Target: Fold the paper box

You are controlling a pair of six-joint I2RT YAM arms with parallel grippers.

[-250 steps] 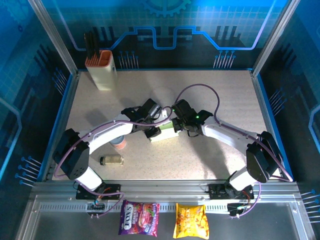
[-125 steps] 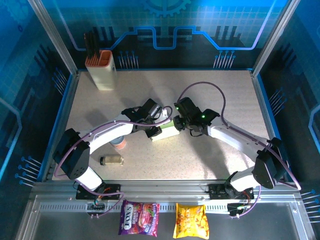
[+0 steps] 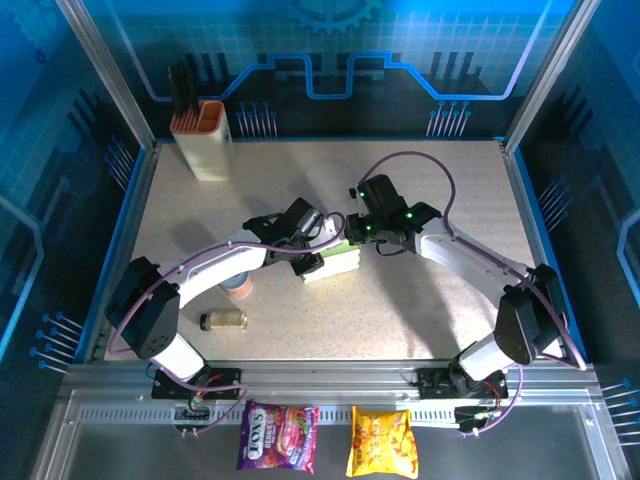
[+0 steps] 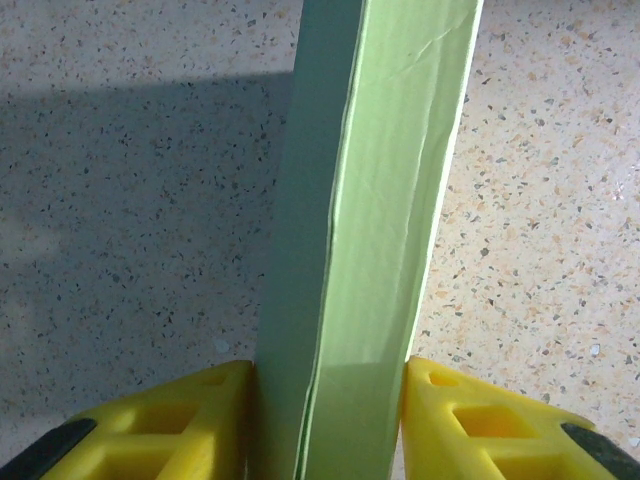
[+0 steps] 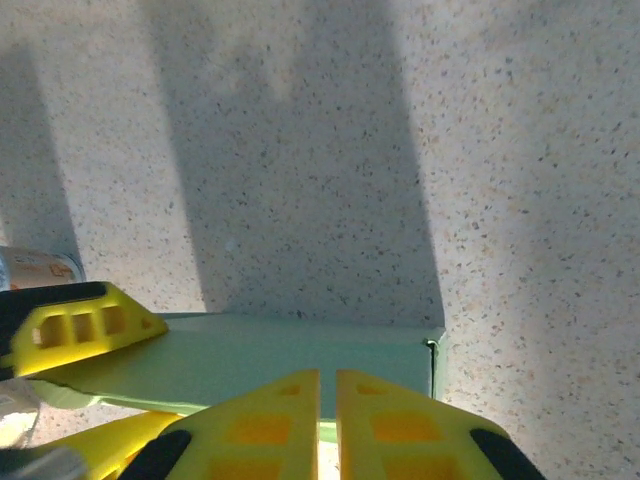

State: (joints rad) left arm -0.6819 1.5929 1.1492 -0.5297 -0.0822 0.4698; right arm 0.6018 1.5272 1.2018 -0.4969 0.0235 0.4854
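Observation:
The paper box (image 3: 336, 262) is a small pale mint-green closed box lying on the table's middle. My left gripper (image 3: 311, 263) is shut on its left end. In the left wrist view the box (image 4: 372, 200) runs up between the two yellow fingers (image 4: 170, 425), both pressed against its sides. My right gripper (image 3: 353, 236) hovers just behind the box's right end, lifted off it. In the right wrist view its yellow fingers (image 5: 250, 420) sit almost together with nothing between them, and the box (image 5: 280, 355) lies just past their tips.
A cream holder with an orange rim (image 3: 203, 140) stands at the back left. A small tin (image 3: 238, 287) and a lying jar (image 3: 223, 320) sit near the left arm. Two snack packets (image 3: 277, 436) lie on the front rail. Aluminium frame posts edge the table.
My right gripper has drawn back from the box's right end toward the far side, its arm swinging out. The left gripper has kept its hold and the box has not moved.

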